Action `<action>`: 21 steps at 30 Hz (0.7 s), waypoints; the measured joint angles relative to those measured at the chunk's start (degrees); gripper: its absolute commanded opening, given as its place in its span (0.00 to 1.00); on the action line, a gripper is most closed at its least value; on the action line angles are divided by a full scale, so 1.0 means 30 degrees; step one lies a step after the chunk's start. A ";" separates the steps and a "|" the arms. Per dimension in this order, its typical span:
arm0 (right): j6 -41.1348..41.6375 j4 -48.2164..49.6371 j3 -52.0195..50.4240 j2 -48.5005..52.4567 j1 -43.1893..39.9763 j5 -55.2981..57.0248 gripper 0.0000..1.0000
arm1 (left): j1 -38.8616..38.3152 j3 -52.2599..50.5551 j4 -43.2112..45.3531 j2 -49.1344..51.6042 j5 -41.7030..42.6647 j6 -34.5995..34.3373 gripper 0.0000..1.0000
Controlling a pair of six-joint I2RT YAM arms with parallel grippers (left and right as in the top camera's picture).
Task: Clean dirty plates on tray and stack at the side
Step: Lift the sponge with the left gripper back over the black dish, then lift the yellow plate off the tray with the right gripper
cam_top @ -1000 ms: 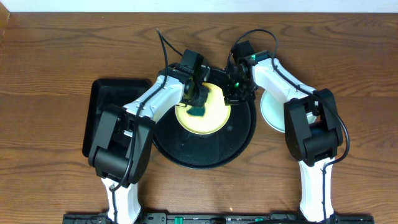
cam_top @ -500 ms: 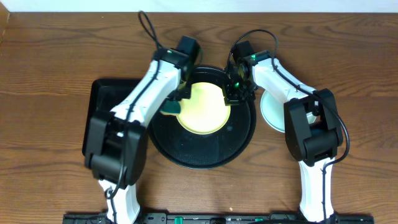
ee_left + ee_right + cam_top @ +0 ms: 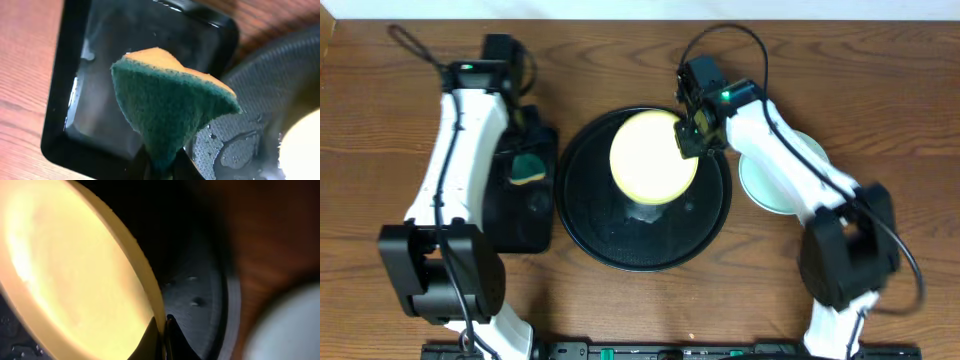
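A pale yellow plate (image 3: 652, 157) is held lifted and tilted above the round black tray (image 3: 645, 240). My right gripper (image 3: 686, 137) is shut on its right rim; the rim runs between the fingers in the right wrist view (image 3: 163, 330), where the plate (image 3: 70, 275) fills the left. A pale mint-green plate (image 3: 772, 180) lies on the table right of the tray, partly under my right arm. My left gripper (image 3: 527, 150) is shut on a green and yellow sponge (image 3: 528, 167) over the rectangular tray; the sponge (image 3: 170, 107) hangs from the fingers (image 3: 162, 167) in the left wrist view.
A smaller black rectangular tray (image 3: 520, 215) lies left of the round tray, wet inside (image 3: 125, 65). The round tray's textured floor (image 3: 265, 100) is wet too. Bare wooden table surrounds both trays.
My left arm has swung left with the sponge, from the yellow plate to above the rectangular tray. My right gripper has lifted and tilted the yellow plate off the round tray.
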 measured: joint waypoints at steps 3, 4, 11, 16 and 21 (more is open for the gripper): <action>-0.0044 0.0000 0.0007 -0.1596 0.1443 0.3337 0.01 | 0.0998 0.0000 0.0000 0.0000 0.0481 0.0022 0.07; -0.0044 0.0000 0.0022 -0.1880 0.1902 0.4277 0.01 | 0.1188 0.0000 0.0000 0.0000 0.0561 0.0036 0.07; -0.0131 -0.0007 0.0015 -0.2331 0.5734 1.2502 0.01 | 0.1821 0.0000 0.0058 0.0000 0.0911 0.0044 0.07; -0.0284 0.0284 0.0015 -0.2331 0.7985 1.7806 0.01 | 0.1814 0.0000 0.0117 0.0000 0.0918 0.0044 0.07; -0.0488 0.1239 0.0015 -0.2331 0.9267 2.2178 0.01 | 0.1814 0.0000 0.0117 0.0000 0.0925 0.0044 0.08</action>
